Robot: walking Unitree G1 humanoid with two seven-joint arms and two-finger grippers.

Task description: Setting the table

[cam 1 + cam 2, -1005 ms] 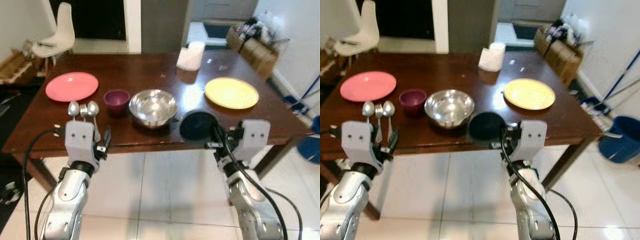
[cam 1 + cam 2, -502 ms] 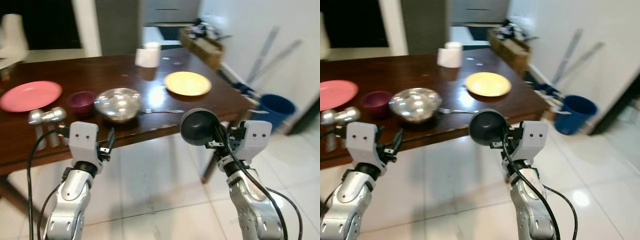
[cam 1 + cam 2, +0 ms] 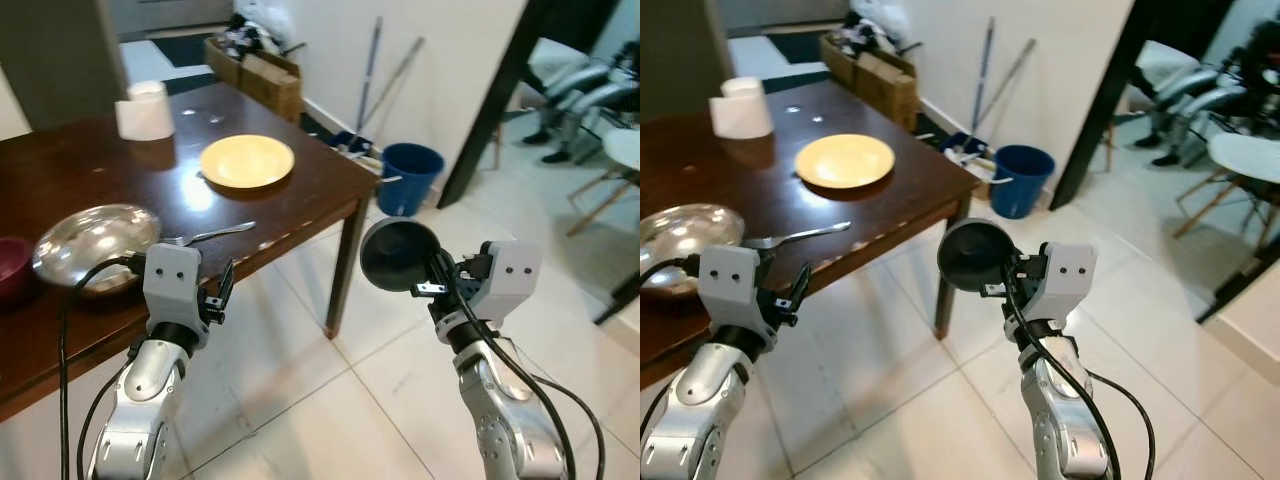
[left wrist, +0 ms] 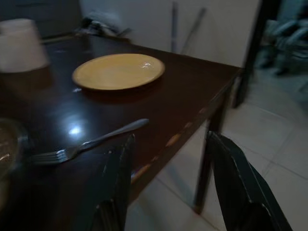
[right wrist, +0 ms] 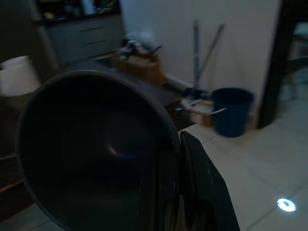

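Right claw grips black bowl beside the table corner

no readable text, labels or signs

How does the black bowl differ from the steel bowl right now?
The black bowl is dark and matte; the steel bowl is shiny and larger. The black bowl is tipped on edge, held by the right gripper over the floor; the steel bowl sits upright on the table. Both are round and look empty.
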